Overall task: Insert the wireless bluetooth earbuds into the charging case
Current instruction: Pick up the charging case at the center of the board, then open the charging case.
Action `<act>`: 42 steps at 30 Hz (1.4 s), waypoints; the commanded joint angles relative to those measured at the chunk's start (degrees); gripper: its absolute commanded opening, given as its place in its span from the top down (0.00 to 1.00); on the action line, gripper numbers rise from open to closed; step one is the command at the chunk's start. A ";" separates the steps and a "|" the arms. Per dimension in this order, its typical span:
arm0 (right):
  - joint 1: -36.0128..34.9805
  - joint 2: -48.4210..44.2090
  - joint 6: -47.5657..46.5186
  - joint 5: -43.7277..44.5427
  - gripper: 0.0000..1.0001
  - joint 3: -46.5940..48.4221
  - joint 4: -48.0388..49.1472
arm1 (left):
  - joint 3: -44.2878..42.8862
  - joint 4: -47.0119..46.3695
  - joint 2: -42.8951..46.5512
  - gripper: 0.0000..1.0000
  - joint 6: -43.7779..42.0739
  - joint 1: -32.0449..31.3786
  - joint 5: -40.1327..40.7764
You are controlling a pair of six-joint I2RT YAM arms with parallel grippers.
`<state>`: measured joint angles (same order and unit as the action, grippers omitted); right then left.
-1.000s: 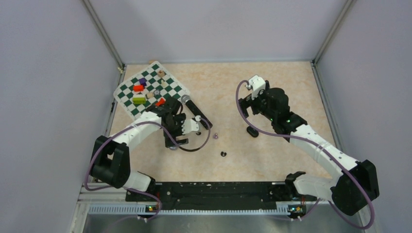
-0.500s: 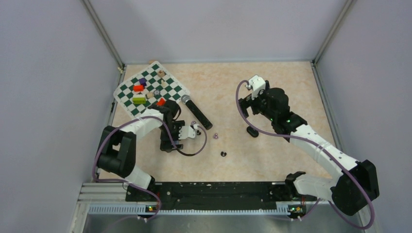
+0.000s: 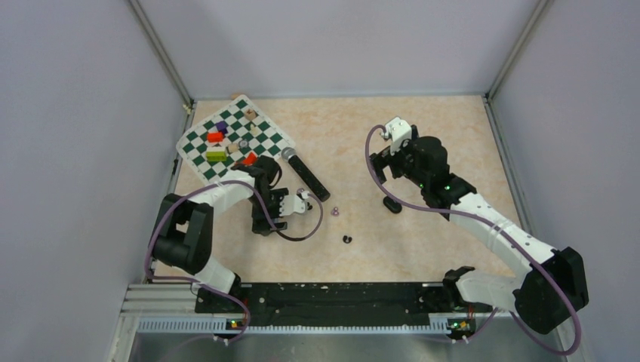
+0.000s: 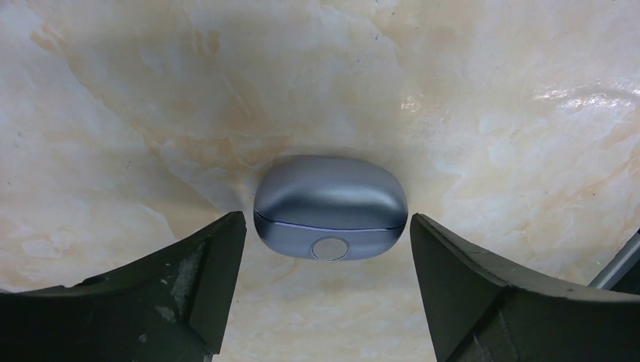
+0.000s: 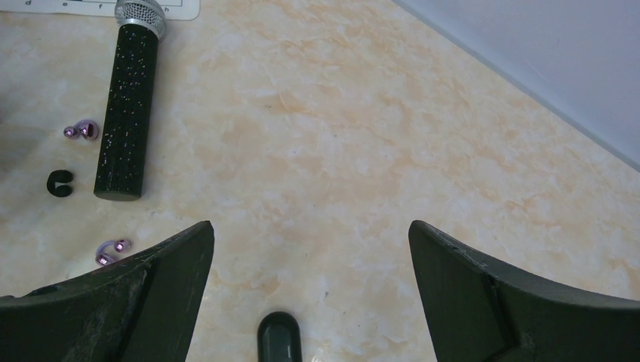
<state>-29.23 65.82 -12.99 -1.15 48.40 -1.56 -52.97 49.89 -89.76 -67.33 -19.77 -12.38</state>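
the table looked like smooth marbled laminate with a soft sheen. the charging case had a smooth, satin grey shell like plastic, with a shinier round disc on its front. the left gripper had matt black, scuffed fingers. the microphone had a speckled matt black body and a silvery mesh head. the pale purple earbuds beside its body were glossy.

I have a case between my left gripper's fingers. The microphone lies behind and to its right, with loose earbuds by the microphone's near end.
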 commanded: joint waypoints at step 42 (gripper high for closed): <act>-4.87 11.30 35.84 -35.41 0.38 8.57 10.84 | -9.85 -18.81 21.70 0.48 26.73 -10.99 -14.56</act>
<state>-31.46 78.87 19.51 -34.79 57.65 1.87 -63.90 35.64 -69.80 -43.59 -30.48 -26.13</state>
